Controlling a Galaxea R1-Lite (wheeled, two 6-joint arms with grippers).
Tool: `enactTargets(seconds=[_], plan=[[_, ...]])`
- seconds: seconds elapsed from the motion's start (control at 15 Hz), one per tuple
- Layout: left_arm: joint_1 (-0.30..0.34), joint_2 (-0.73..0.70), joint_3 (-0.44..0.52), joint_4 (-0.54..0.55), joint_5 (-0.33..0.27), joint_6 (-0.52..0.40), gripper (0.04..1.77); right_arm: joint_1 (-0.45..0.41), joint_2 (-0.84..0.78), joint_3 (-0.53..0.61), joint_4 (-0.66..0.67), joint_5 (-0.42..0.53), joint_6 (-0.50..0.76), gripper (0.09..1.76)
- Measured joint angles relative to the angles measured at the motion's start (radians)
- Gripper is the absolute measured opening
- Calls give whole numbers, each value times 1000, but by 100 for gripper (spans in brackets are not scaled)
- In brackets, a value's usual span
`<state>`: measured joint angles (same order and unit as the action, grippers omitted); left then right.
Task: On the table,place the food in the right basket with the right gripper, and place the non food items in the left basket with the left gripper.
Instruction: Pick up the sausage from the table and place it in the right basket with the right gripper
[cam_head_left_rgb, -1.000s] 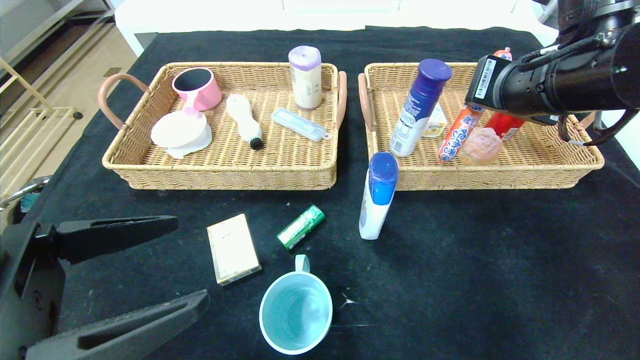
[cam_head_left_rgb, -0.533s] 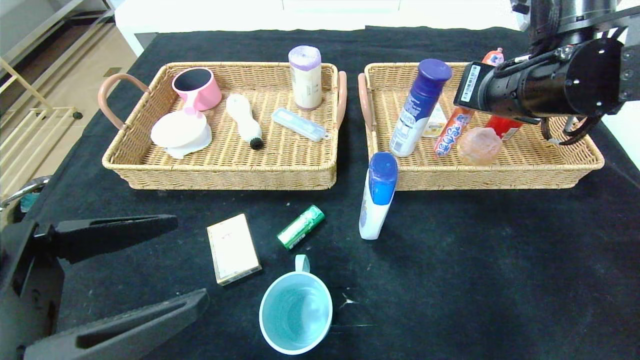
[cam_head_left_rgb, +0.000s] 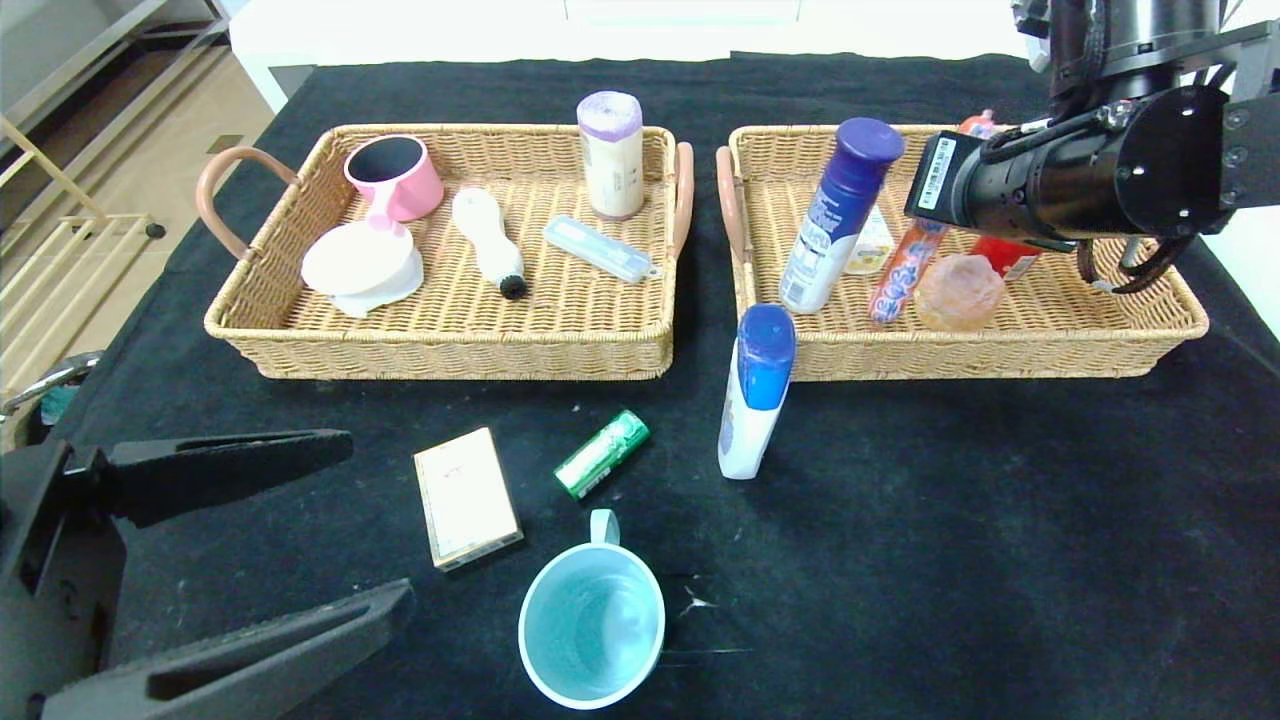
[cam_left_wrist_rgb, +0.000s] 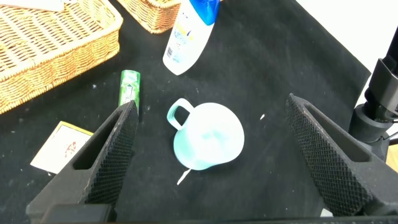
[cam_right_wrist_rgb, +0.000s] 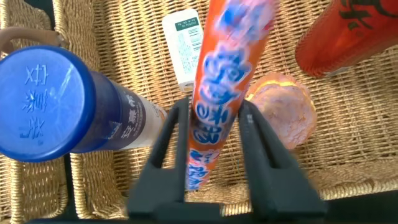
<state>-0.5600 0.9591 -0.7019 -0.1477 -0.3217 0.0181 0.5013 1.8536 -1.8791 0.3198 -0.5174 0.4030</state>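
Black-fingered left gripper low at near-left, jaws wide, nothing between, teal mug just beside. Right gripper over right basket, jaws narrow around orange sausage stick, its lower end down in the basket.

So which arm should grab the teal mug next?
Left. The open left gripper hovers to the left of the teal mug, a non-food item, while the right gripper is at a sausage stick over the right basket.
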Motion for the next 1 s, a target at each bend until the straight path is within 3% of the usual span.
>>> enactTargets(seconds=[0.4, 0.67, 1.0], plan=[[0, 1, 1, 0, 0, 0, 172, 2, -6, 6, 9, 2, -2, 123], [2, 1, 0, -1, 0, -1, 172, 22, -43, 63, 15, 4, -10, 142], [2, 1, -1, -1, 0, -1, 172, 77, -168, 275, 4, 30, -70, 156]])
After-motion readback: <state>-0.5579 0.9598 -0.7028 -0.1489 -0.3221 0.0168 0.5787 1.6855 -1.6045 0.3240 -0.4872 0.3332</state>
